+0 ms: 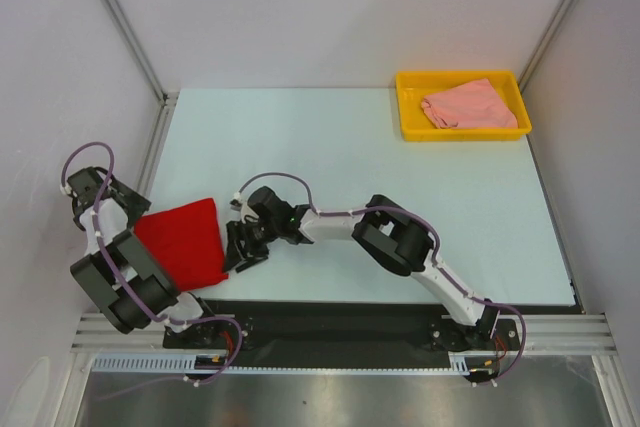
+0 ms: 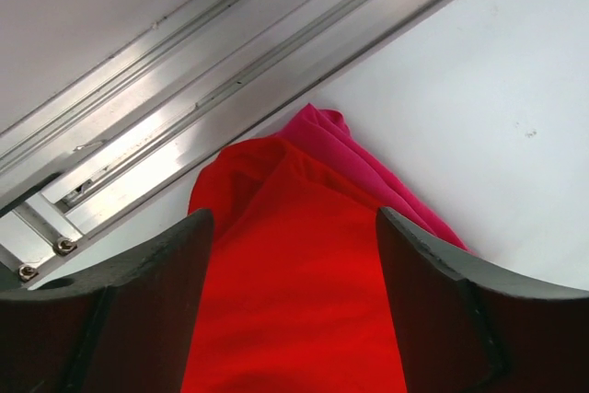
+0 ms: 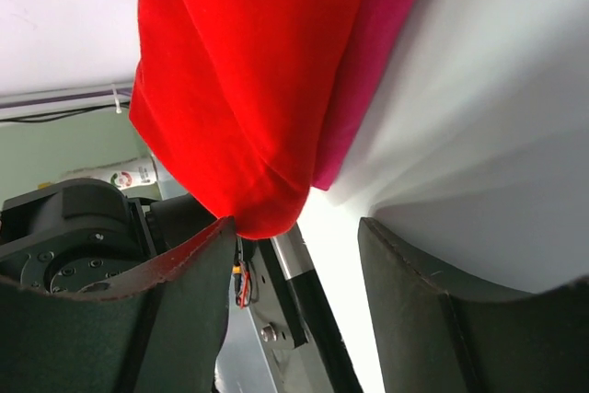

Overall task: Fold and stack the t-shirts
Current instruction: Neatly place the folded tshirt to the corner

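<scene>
A folded bright red t-shirt (image 1: 182,242) lies at the near left of the table, on top of a magenta pink t-shirt whose edge shows in the left wrist view (image 2: 382,177) and the right wrist view (image 3: 368,62). The pale salmon t-shirt (image 1: 470,105) lies crumpled in the yellow tray (image 1: 408,107) at the far right. My left gripper (image 1: 130,209) is open at the red shirt's far left corner, fingers (image 2: 175,264) spread over the red cloth (image 2: 294,283). My right gripper (image 1: 243,247) is open and empty at the stack's right edge, the red shirt's corner (image 3: 248,135) by its left finger (image 3: 198,273).
The aluminium frame rail (image 2: 184,108) and the left wall run close beside the stack. The table's near edge and the black base plate (image 1: 330,319) lie just below the shirts. The white table top (image 1: 330,147) stretches between the stack and the tray.
</scene>
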`<move>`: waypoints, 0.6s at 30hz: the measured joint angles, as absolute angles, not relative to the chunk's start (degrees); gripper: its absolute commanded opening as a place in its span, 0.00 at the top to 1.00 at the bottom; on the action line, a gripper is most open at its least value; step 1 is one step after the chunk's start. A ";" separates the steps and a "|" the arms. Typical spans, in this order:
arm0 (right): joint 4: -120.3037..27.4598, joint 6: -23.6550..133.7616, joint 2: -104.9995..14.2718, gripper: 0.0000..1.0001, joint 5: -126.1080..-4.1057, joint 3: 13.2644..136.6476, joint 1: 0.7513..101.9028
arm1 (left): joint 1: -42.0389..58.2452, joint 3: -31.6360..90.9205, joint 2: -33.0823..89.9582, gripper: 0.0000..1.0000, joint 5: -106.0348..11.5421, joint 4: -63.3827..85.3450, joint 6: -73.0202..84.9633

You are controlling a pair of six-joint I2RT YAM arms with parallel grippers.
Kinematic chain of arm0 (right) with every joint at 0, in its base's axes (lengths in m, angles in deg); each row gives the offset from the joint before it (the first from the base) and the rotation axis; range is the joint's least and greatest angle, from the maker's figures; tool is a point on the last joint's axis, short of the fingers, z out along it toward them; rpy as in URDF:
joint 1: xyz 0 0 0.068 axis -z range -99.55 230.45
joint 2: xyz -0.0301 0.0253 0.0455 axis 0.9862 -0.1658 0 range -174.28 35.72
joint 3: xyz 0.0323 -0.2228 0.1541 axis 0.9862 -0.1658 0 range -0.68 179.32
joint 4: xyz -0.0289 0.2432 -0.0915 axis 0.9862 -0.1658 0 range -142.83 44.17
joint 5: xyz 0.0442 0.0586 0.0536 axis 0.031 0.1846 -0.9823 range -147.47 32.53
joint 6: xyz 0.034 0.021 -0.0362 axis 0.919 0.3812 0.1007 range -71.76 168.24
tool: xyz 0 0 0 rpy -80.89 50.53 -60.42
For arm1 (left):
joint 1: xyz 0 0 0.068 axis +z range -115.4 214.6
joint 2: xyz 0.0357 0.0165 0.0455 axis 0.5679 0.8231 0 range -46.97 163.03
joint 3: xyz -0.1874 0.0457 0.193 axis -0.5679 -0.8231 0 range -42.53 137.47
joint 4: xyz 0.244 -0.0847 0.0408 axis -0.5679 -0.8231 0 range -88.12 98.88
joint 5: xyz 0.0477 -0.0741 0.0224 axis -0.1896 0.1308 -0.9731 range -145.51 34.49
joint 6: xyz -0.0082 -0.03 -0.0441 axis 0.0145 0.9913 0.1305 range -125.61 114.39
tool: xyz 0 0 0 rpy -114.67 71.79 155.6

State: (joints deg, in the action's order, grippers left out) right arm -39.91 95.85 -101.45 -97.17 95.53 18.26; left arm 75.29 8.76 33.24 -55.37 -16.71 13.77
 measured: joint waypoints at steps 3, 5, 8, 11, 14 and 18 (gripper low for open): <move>-39.89 96.44 -101.56 0.41 -97.06 95.57 17.69 | 75.29 8.78 33.83 0.28 -56.44 -16.42 13.57; -39.87 96.79 -101.58 0.44 -96.88 95.57 17.39 | 75.29 8.78 34.70 0.34 -56.79 -16.09 13.44; -39.61 97.82 -101.60 0.47 -96.73 95.57 17.12 | 75.29 8.78 35.84 0.46 -56.76 -15.70 13.37; -39.04 98.91 -101.60 0.49 -96.62 95.57 17.08 | 75.29 8.78 36.23 0.48 -56.74 -15.57 13.35; -38.25 100.18 -102.04 0.57 -96.54 96.05 17.04 | 75.29 8.78 36.25 0.53 -56.76 -15.42 13.35; -37.23 101.78 -102.91 0.73 -96.58 96.86 17.04 | 75.29 8.78 36.32 0.62 -56.72 -14.78 13.40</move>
State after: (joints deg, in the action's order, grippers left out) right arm -37.23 101.78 -102.91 -96.58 96.86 17.04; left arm 75.29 8.78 36.32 -56.72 -14.78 13.40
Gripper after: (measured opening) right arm 0.355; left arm 0.414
